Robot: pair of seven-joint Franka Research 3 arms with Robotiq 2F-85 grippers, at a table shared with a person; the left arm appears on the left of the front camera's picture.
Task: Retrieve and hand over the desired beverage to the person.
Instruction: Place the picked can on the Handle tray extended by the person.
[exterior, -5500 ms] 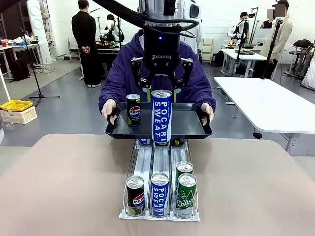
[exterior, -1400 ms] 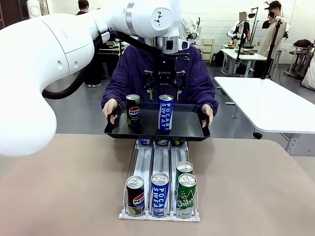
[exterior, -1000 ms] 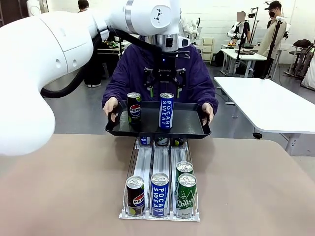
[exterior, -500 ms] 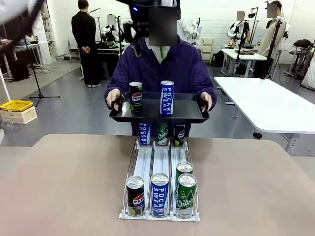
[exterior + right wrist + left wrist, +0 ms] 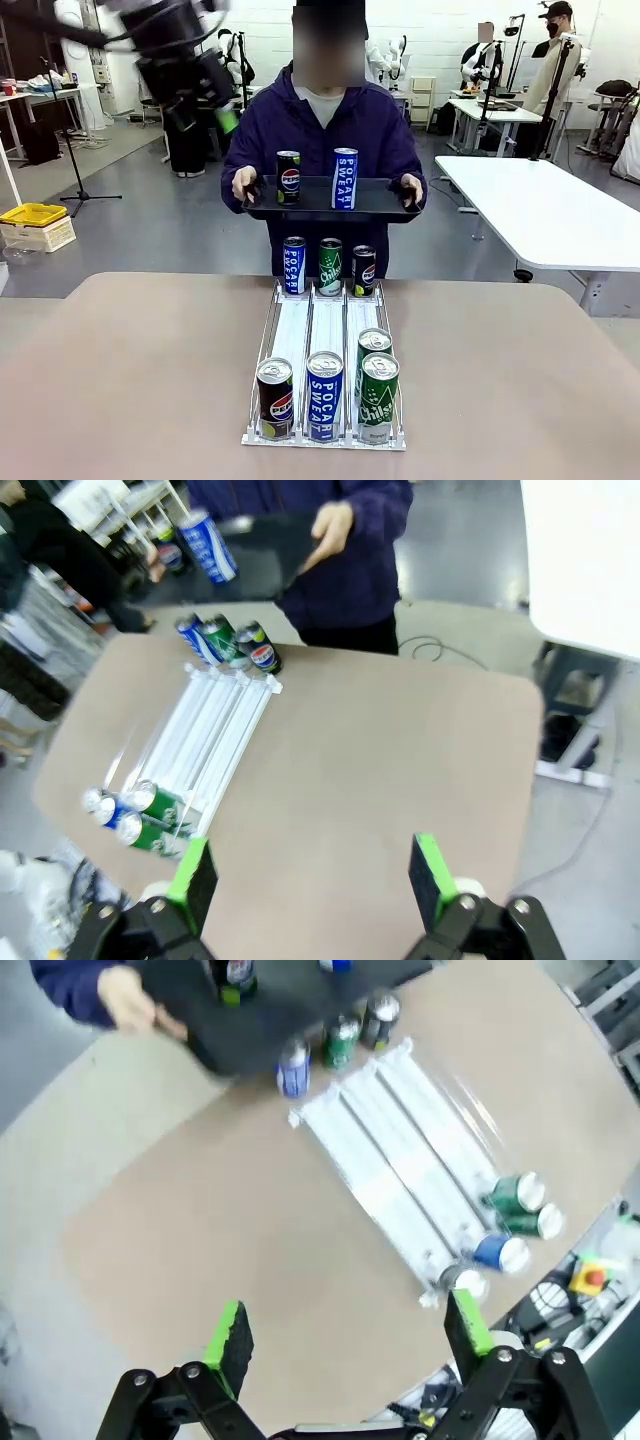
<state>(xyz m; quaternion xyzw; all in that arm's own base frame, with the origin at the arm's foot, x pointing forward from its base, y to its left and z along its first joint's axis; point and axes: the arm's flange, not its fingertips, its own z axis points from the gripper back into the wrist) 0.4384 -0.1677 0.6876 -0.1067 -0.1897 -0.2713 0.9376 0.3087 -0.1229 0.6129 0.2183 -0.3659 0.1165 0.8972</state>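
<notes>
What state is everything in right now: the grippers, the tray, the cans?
Left gripper: open, empty, raised above the table.
Right gripper: open, empty.
Black tray: held level by the person in both hands.
Pepsi can and Pocari Sweat can: upright on the tray.
Rack: four cans standing upright in it, three more just behind its far end.

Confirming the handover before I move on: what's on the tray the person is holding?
On the black tray: a Pepsi can and a Pocari Sweat can, both upright. The tray floor behind its rim is hidden.
</notes>
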